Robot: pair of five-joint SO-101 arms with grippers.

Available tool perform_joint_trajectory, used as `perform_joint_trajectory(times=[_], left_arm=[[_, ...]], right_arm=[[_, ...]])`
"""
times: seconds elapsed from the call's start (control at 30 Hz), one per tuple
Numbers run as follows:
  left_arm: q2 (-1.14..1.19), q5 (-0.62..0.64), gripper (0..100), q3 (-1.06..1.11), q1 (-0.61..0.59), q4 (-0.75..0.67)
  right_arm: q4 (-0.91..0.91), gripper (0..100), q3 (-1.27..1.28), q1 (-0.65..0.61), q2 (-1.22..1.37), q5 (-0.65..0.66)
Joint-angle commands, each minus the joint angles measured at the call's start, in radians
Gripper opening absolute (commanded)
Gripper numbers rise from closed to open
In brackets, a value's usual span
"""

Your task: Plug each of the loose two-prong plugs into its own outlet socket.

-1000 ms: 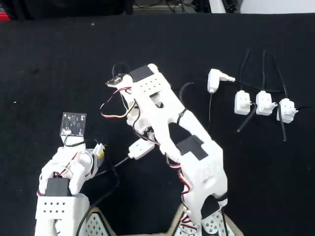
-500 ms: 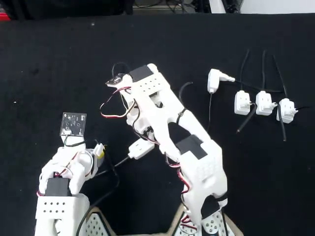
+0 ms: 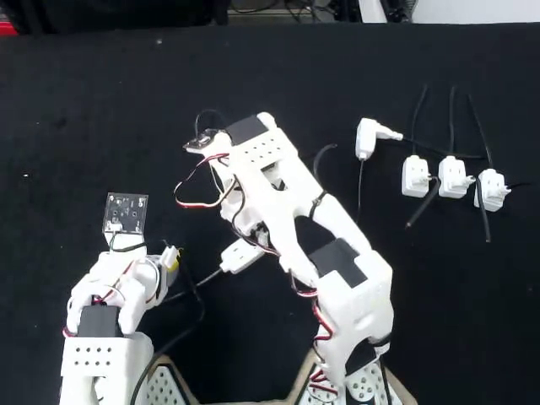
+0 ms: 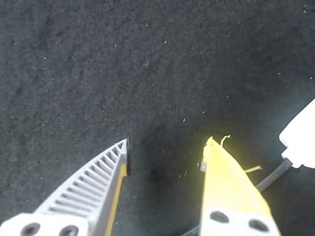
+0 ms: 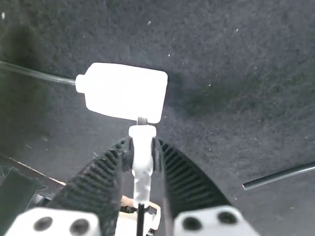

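the outlet socket (image 4: pixel 301 139) is cut off by the edge.

2 robot arms (image 3: pixel 253 156). 5 white outlet sockets (image 3: pixel 453 175) on the counter (image 3: pixel 84 101): 3 in a row, 1 just beside, 1 nr the arms. 1 two-prong plug (image 5: pixel 142 150) clearly seen; any others too small to count.

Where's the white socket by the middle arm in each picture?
High view: the socket lies mid-table, by the right arm.
Left wrist view: its corner pokes in beside the left gripper.
Right wrist view: the socket sits just ahead of the plug in the right gripper.
Shared landmark: its black cable.
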Motion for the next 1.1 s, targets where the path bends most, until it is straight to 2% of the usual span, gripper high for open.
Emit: perform_joint_trajectory(times=[0.0, 0.27, 0.9, 1.07], left_arm=[[-0.009, -0.003, 25, -0.008, -0.015, 0.005], [-0.011, -0.003, 25, -0.008, -0.016, 0.005], [-0.011, -0.003, 25, -0.012, -0.016, 0.005], [-0.011, -0.003, 25, -0.012, -0.016, 0.005]], right_arm=[[0.032, 1.0, -0.05, -0.008, -0.027, -0.006], [0.032, 1.0, -0.113, -0.008, 0.088, -0.006], [0.032, 1.0, -0.108, -0.014, 0.102, -0.012], [0.032, 1.0, -0.114, -0.008, 0.101, -0.124]])
